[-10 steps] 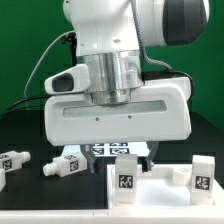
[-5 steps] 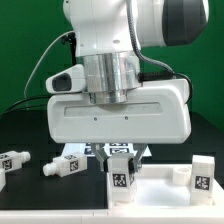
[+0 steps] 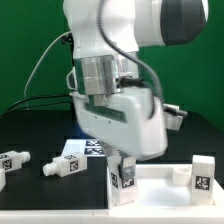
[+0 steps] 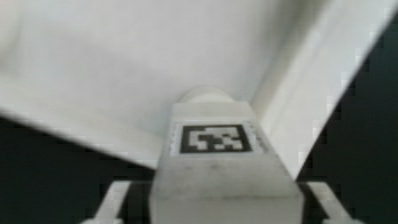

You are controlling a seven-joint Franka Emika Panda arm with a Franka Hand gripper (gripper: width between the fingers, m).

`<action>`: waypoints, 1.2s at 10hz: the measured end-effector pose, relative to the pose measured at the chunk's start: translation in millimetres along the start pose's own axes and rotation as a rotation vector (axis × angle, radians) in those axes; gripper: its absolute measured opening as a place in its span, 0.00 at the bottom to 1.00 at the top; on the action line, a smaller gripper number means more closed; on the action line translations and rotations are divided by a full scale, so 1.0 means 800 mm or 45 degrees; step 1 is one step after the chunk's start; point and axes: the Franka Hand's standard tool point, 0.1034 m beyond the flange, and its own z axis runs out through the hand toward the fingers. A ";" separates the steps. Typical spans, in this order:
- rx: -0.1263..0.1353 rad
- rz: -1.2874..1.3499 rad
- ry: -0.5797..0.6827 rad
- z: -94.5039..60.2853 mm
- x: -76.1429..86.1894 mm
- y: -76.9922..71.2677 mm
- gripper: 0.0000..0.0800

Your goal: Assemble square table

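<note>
Exterior view first: the arm's big white gripper (image 3: 122, 160) was hanging low over the near corner of the tabletop (image 3: 165, 200), turned at a slant. Right under it stood one leg (image 3: 122, 183), upright on that corner with its square tag facing the camera. The fingertips were mostly hidden behind the gripper body and the leg, so this shot didn't tell me much about the grip. A second leg (image 3: 203, 173) stood upright on the tabletop's corner toward the exterior view's right. Two more legs lay loose on the black counter (image 3: 30, 135) toward the exterior view's left, one near the edge of the shot (image 3: 10, 163) and one closer in (image 3: 65, 166). The marker board (image 3: 92, 149) lay flat behind them, partly covered by the arm.

Wrist view: pretty blurry, but the leg (image 4: 217, 135) sat dead centre between the two fingers (image 4: 121, 200), tag facing the camera. The gripper (image 4: 221, 198) looked closed on it, fingers tight against both sides. Behind it was the pale tabletop (image 4: 107, 70), with its raised rim (image 4: 302, 60) running past the leg.
</note>
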 end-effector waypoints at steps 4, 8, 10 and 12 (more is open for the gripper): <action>0.000 0.215 0.001 0.001 -0.004 0.000 0.60; -0.022 -0.544 -0.007 0.004 -0.018 0.003 0.81; -0.024 -0.635 -0.003 0.004 -0.014 0.004 0.81; -0.016 -0.932 0.022 0.003 -0.009 0.002 0.81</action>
